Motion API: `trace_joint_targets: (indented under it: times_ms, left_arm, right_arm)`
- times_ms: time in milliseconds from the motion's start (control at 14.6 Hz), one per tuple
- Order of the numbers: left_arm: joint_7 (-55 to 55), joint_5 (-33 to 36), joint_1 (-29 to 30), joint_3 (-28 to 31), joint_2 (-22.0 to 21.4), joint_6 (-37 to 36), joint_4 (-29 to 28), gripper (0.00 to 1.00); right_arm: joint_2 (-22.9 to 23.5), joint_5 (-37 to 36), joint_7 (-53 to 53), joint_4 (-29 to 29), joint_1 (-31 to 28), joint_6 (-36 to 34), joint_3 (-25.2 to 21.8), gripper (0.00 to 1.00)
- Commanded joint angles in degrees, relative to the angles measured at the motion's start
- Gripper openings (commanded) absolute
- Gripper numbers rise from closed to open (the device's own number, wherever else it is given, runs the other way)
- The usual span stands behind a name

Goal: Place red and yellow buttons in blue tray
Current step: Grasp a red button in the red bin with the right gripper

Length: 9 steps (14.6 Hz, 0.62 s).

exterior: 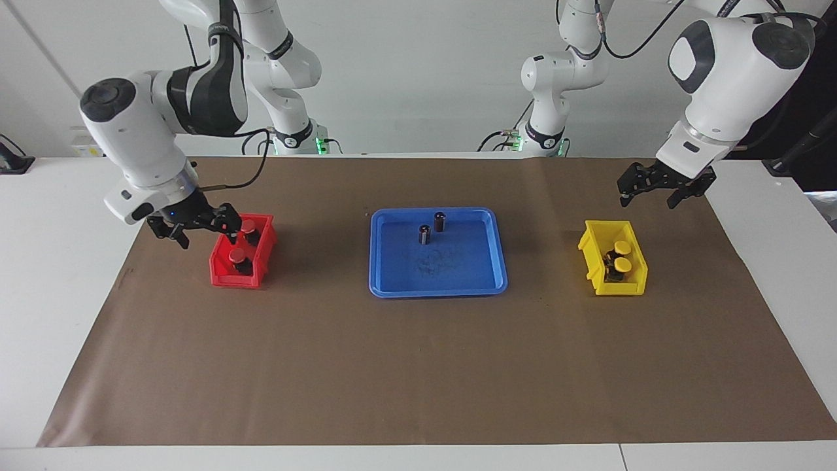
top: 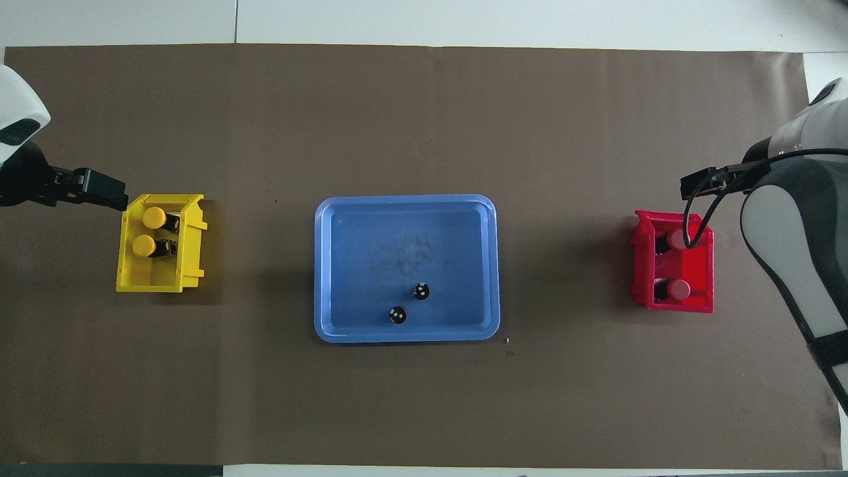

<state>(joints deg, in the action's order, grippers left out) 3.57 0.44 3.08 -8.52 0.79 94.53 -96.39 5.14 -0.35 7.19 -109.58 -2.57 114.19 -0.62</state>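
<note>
Two red buttons (exterior: 248, 226) (exterior: 237, 255) lie in the small red bin (exterior: 225, 278), also seen in the overhead view (top: 677, 240) (top: 678, 289). Two yellow buttons (exterior: 622, 247) (exterior: 623, 264) lie in the small yellow bin (exterior: 598, 261), also overhead (top: 154, 216) (top: 144, 246). The blue tray (exterior: 438, 288) (top: 404, 238) lies mid-table. My right gripper (exterior: 199, 230) (top: 695, 184) is open and well above the red bin's rim. My left gripper (exterior: 649, 196) (top: 99, 192) is open, waiting above the mat beside the yellow bin.
Two dark capless cylinders (exterior: 439, 220) (exterior: 424, 234) stand in the tray at its edge nearer the robots, also overhead (top: 421, 291) (top: 397, 315). Brown paper (exterior: 418, 366) covers the table. The right arm's cable (top: 692, 228) hangs over the red bin.
</note>
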Motion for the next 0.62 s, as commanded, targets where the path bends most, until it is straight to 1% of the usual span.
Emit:
trace_joint_targets:
  times_ms: [0,137,274,411,548]
  left_arm:
    - [-0.2,-0.5,-0.3,0.3,-1.7,0.9,-2.0,1.0]
    - [-0.2,-0.5,-0.3,0.3,-1.8,0.8,-2.2,1.0]
    - [0.1,-0.5,-0.4,0.4,-2.5,1.0,-3.4,1.0]
    - [0.2,-0.5,-0.1,0.3,-3.6,1.8,-5.8,1.0]
    - [0.0,-0.5,-0.1,0.3,-3.6,2.1,-5.9,1.0]
  right_arm:
    - [-2.9,0.6,2.8,-6.1,-1.4,2.8,0.1,0.79]
    - [-3.4,0.6,2.9,-7.7,-1.9,3.1,0.2,0.68]
    - [-3.3,0.6,3.1,-9.7,-2.1,5.3,0.1,0.68]
    - [-3.4,0.6,4.6,-13.1,-2.0,9.9,0.1,0.68]
    - [-3.4,0.6,4.7,-15.4,-1.8,12.5,0.1,0.68]
